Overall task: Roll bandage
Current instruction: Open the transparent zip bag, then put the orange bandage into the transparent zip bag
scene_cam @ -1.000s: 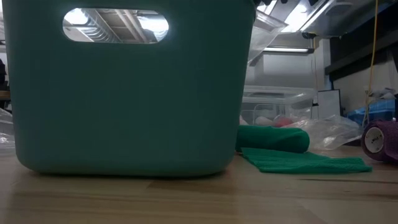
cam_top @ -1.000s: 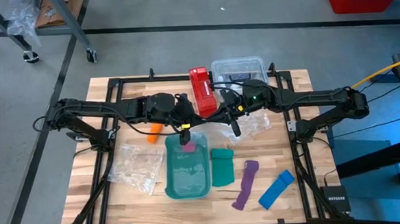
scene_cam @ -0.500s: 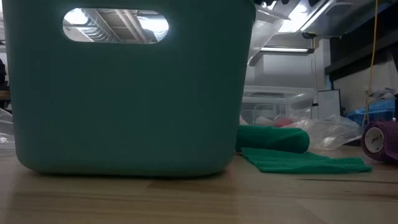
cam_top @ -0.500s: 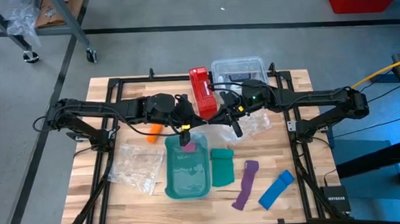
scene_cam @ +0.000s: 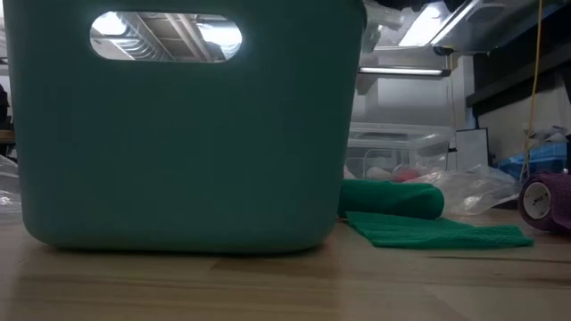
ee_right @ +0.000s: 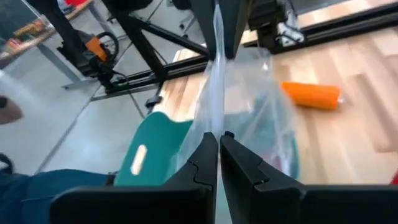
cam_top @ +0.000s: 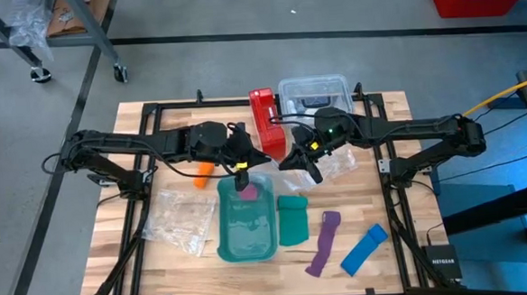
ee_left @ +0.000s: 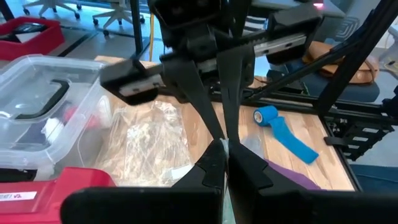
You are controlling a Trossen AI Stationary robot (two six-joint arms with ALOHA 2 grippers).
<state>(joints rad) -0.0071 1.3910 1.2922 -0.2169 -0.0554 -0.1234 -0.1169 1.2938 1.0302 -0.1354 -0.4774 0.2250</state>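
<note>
The orange bandage (cam_top: 202,175) lies flat on the table left of the teal bin (cam_top: 246,219), with no gripper on it; it also shows in the right wrist view (ee_right: 311,95). Above the bin's far end, my left gripper (cam_top: 253,157) and my right gripper (cam_top: 287,158) face each other. Both are shut on a clear plastic bag (ee_right: 249,106) held between them. A pink thing (cam_top: 246,194) lies inside the bin. My left gripper pinches a thin edge of the clear bag (ee_left: 225,145) between its two fingers, coming nearly level from the table's left. The bag is lifted clear of the table. My right gripper pinches the bag's opposite edge (ee_right: 214,127) between its two fingers, coming from the table's right and slanting slightly down. The film runs from there up to the left fingers (ee_right: 227,37), and the rest hangs loose over the bin.
A red box (cam_top: 265,120) and a clear lidded container (cam_top: 315,95) stand at the far side. Crumpled plastic bags (cam_top: 337,164) lie at the left (cam_top: 181,219) and under the right arm. Green (cam_top: 294,218), purple (cam_top: 323,242) and blue (cam_top: 364,249) bandages lie right of the bin.
My right gripper has rolled and tipped a little while staying shut on the bag. The bag's hanging corner, seen in the low view, has shifted upward. The left gripper has kept still.
</note>
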